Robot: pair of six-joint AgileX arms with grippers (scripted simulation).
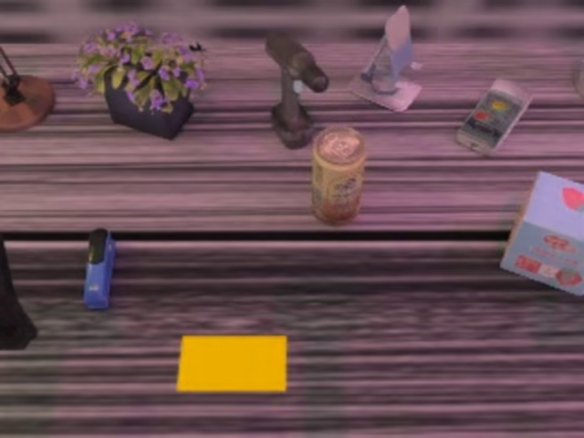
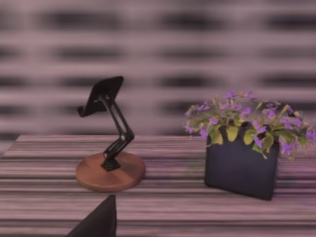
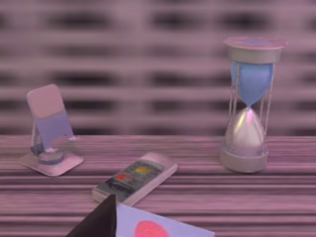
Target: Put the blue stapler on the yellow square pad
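Striped purple-brown table with a blurred slatted wall behind it. The stapler lies flat near the table's left side, black end pointing to the far edge, nothing touching it. The pad sits flat toward the near edge, right of the stapler and closer to the camera — well apart from it, bare on top.

Past the pad, toward the middle, a drink can stands upright; just behind it a dark drill stands on its base. At far left a flower pot with purple blooms, and beside it at the table's left edge a lamp on a round wooden base. Right of the drill a phone stand, then a remote lying flat, then a pale-blue box at the right edge. An hourglass shows in the right wrist view, near the remote.

The left arm is a dark shape at the top view's left edge, near the stapler but not touching — its gripper's state cannot be told. The right arm does not appear in the top view; only a dark corner shows in its wrist view, so its grip cannot be told either.
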